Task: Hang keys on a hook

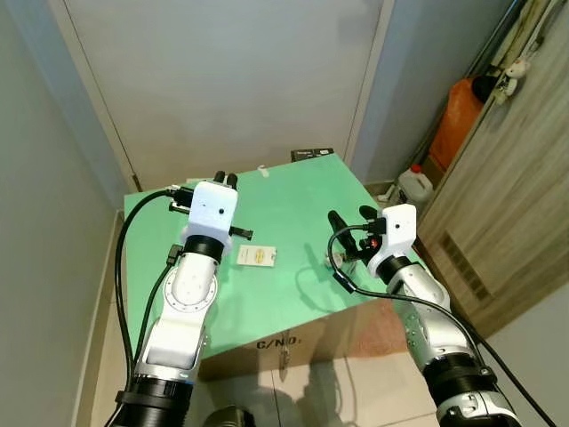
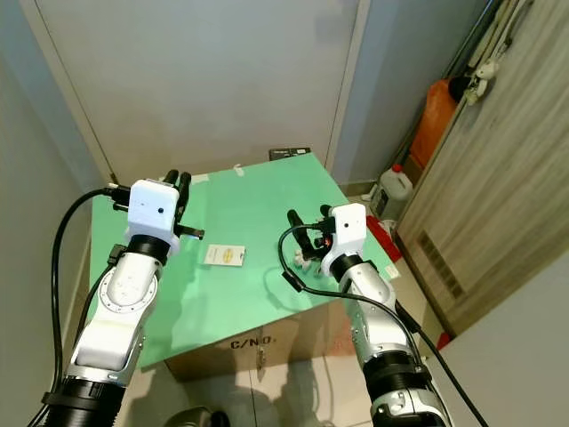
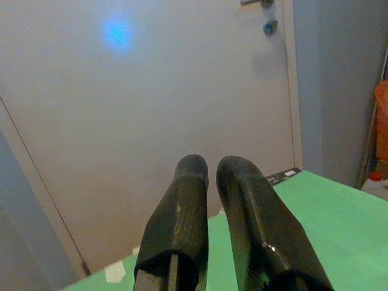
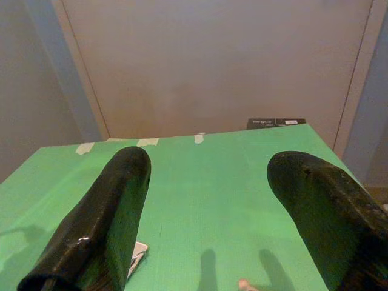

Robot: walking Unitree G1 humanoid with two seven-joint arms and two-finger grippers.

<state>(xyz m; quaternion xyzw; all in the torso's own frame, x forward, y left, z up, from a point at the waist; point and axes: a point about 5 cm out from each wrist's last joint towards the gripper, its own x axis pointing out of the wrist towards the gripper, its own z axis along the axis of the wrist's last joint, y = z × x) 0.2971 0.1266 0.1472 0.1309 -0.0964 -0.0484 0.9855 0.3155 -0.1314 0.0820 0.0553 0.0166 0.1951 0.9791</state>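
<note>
The left gripper (image 1: 226,180) is raised at ten o'clock over the green table (image 1: 293,196), fingers nearly together. The right gripper (image 1: 350,218), spread wide, is held at four o'clock. A white card (image 1: 256,256) lies between. Keys cannot be made out.

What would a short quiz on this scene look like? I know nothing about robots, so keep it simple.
1. True or false: the left gripper is shut with nothing held.
2. What colour is the table top?
3. The white card lies: A) between the two arms, B) on the floor, C) on the door.

Key: 1 true. 2 green. 3 A. The right gripper is open.
</note>
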